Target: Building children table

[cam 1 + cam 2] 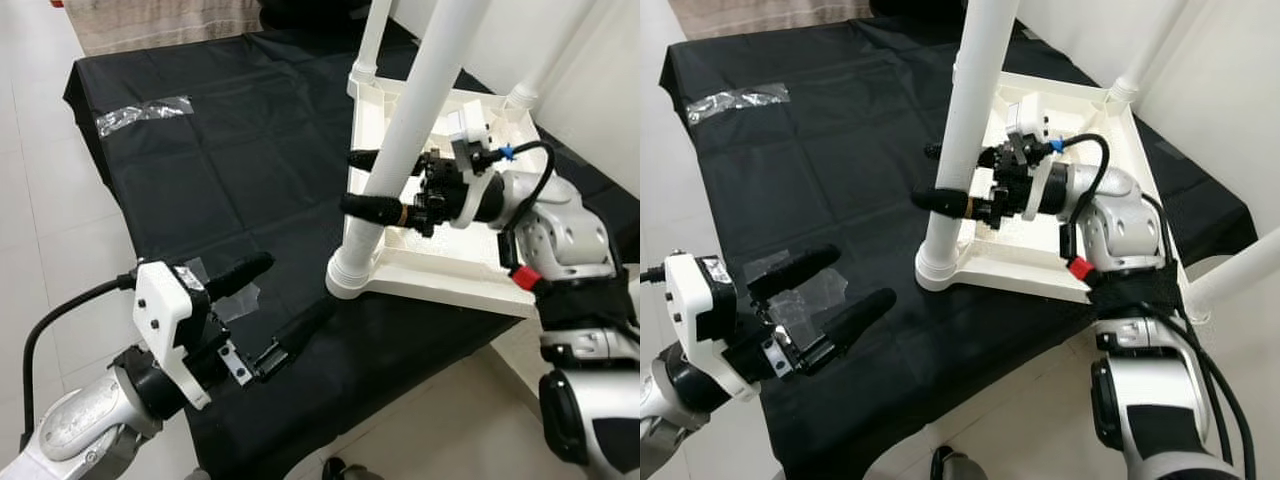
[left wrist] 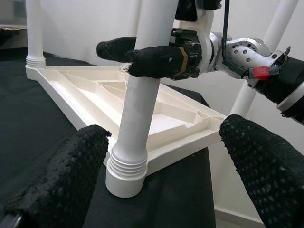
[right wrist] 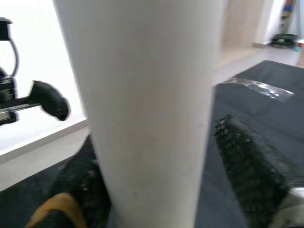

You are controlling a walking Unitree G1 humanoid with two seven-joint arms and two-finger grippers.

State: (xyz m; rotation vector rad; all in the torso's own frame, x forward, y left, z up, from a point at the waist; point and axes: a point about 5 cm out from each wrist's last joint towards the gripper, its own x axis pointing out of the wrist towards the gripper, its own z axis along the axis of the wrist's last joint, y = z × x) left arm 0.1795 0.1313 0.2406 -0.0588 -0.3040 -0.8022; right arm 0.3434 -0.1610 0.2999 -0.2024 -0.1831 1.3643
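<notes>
A white plastic children's table (image 1: 470,272) lies upside down on a black cloth (image 1: 240,170), its ribbed underside facing up. Its near-left leg (image 1: 425,100) stands upright in a corner socket (image 1: 350,270). My right gripper (image 1: 351,183) is open around this leg, one black finger on each side; the right wrist view has the leg (image 3: 147,109) between both fingers. My left gripper (image 1: 295,285) is open low over the cloth, in front of and left of that corner, holding nothing. In the left wrist view its fingers (image 2: 61,180) frame the leg's threaded base (image 2: 126,173).
Other white legs rise at the back left (image 1: 372,40), back right (image 1: 545,70) and near right (image 1: 1240,275). Clear tape patches (image 1: 143,110) lie on the cloth. White tile floor (image 1: 30,200) lies left of the cloth and below its front edge. A white wall (image 1: 600,90) is to the right.
</notes>
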